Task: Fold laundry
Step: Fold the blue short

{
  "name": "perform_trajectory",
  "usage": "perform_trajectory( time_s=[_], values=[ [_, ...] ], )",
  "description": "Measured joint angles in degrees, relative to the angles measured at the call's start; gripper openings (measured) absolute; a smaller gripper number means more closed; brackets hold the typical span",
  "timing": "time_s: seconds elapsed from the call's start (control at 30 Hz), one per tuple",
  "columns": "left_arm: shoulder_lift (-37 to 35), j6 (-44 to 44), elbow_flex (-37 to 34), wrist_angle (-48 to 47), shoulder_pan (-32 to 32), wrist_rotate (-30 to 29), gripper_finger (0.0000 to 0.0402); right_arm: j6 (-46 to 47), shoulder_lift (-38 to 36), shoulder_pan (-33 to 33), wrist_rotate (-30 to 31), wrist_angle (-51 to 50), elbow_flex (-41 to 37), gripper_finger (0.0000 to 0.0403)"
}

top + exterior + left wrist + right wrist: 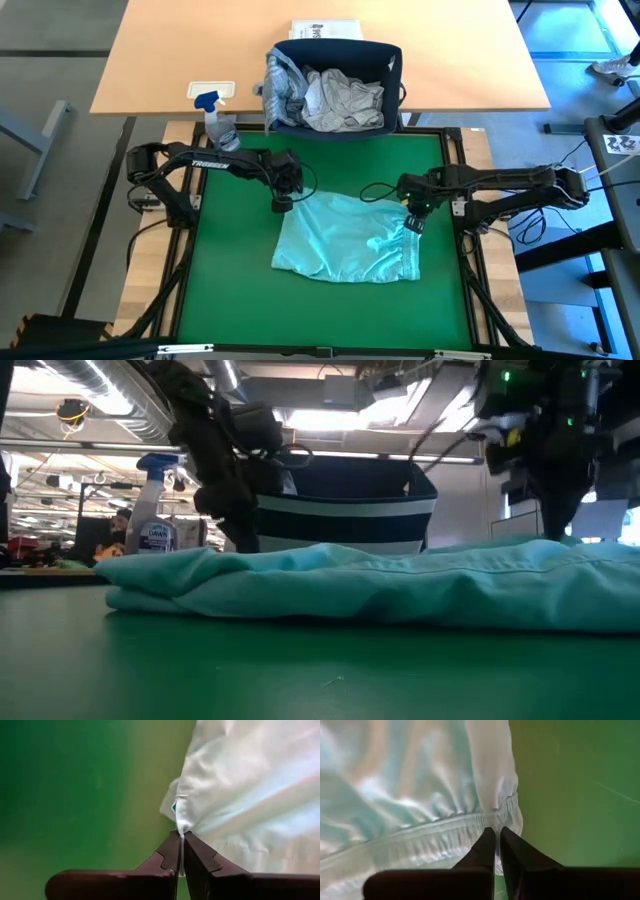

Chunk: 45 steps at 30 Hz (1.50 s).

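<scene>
the mint-teal garment (345,238) is spread on the green tabletop (230,290), in front of the striped basket (335,85). its far-left corner is pinched by the left gripper (281,204), its gathered waistband edge by the right gripper (414,222); both jaws are pressed together on thin cloth. if little fabric is caught, a corner could be lost on lifting, or the fold skewed by uneven pull.
</scene>
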Motion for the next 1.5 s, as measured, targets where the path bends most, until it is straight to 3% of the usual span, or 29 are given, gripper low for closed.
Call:
perform_trajectory(
  time_s=[0.27,0.53,0.6,0.77,0.9,1.17,1.37,1.5],
  values=[
    [-11.5,-0.2,0.0,-0.5,-2.1,-0.4,0.0013,10.8,-0.1,9.8,-5.8,-8.9,13.0,0.0008],
    [-22.5,-0.1,0.0,0.7,-4.8,1.1,0.0014,27.6,-0.1,19.9,-18.0,-3.5,20.5,0.0005],
    [-23.4,0.0,0.0,1.4,-5.0,1.1,0.0014,31.4,0.0,22.6,-18.5,-2.0,22.3,0.0006],
    [-20.9,1.7,-0.8,4.5,-3.8,0.2,0.0014,34.3,0.0,26.4,-1.2,-14.9,20.2,0.0008],
    [-15.3,1.7,-1.6,7.4,-2.1,-0.3,0.0014,38.8,0.0,25.4,7.3,-17.7,13.2,0.0005],
    [-5.6,1.6,-1.6,9.1,-0.2,-2.6,0.0014,40.7,0.2,23.0,12.1,-10.1,2.3,0.0014],
    [-3.2,-0.6,-1.6,9.0,-0.2,-3.1,0.0014,44.6,0.2,22.2,18.5,-6.3,-1.4,0.0016],
    [-2.8,-1.5,-1.6,8.7,-0.2,-3.7,0.0031,46.3,0.2,21.9,19.6,-5.9,-2.2,0.0033]
  ],
)
